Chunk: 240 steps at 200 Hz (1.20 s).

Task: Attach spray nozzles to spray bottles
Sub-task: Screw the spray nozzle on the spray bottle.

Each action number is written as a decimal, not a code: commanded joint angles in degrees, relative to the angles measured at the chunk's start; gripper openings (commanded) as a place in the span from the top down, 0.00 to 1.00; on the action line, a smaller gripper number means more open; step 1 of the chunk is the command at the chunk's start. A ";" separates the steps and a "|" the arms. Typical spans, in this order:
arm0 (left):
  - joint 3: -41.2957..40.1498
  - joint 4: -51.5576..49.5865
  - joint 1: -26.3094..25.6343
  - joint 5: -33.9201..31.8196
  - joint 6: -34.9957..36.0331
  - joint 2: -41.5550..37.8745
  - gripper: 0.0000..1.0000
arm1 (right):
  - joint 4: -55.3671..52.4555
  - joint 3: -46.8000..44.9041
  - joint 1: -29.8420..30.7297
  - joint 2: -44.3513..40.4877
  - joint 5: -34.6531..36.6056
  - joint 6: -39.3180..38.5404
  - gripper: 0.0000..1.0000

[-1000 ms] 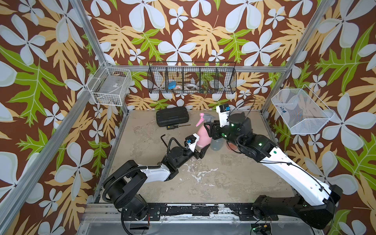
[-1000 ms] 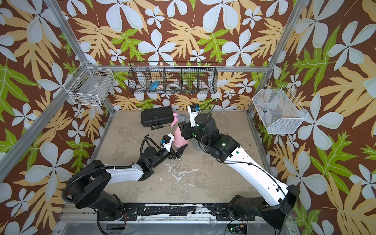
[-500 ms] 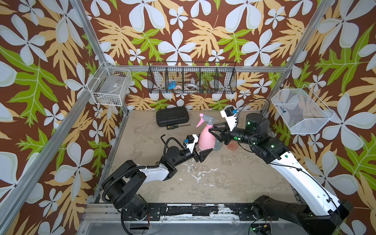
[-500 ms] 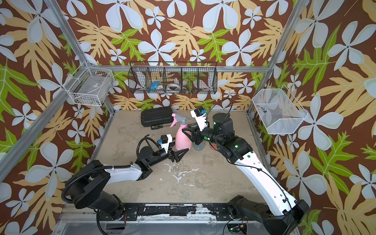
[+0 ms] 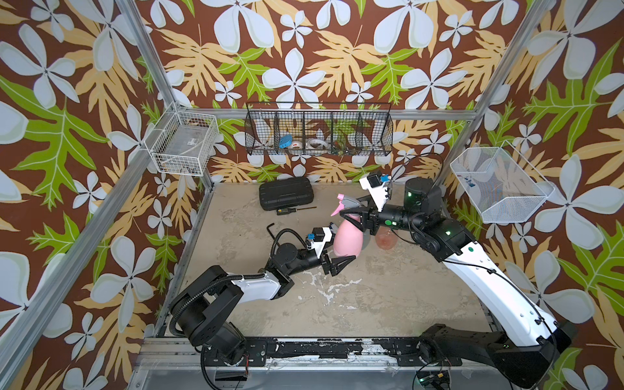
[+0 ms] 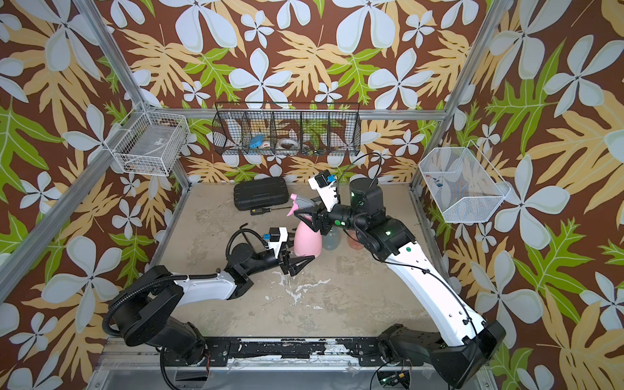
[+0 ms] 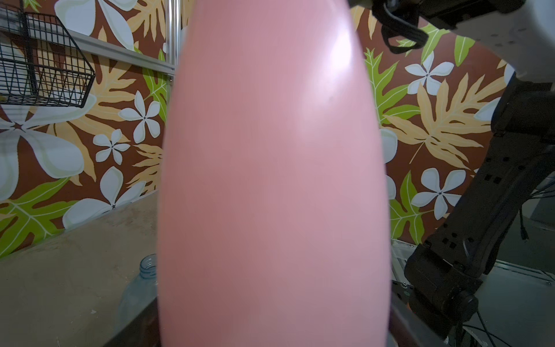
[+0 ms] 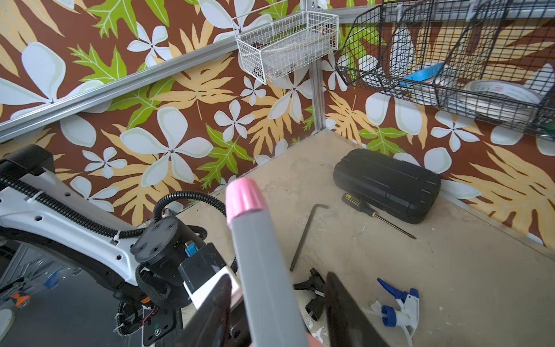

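In wire basket (image 8: 365, 45), tape (image 8: 507, 91), lettering illegible

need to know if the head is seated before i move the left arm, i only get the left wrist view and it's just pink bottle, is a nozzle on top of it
observer: Yes, in both top views the pink and grey nozzle sits on top of the pink bottle; whether it is screwed down I cannot tell.
operator: where's the right end effector
observer: The right end effector is at that nozzle, one finger on each side of its grey body.
operator: other nozzles?
observer: The white and blue nozzle and the black nozzle lie loose on the table.
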 commanded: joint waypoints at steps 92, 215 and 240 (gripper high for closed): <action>2.01 0.09 1.32 -0.82 1.98 -1.51 0.39 | -0.58 -0.83 0.06 0.50 -3.29 0.59 0.96; 2.82 0.90 -3.86 -34.91 15.11 -2.26 0.40 | -0.73 -3.50 6.91 5.97 41.85 20.14 1.00; 2.95 4.10 -8.25 -47.60 24.71 -0.20 0.40 | -2.72 -2.06 7.21 8.62 43.48 27.27 1.00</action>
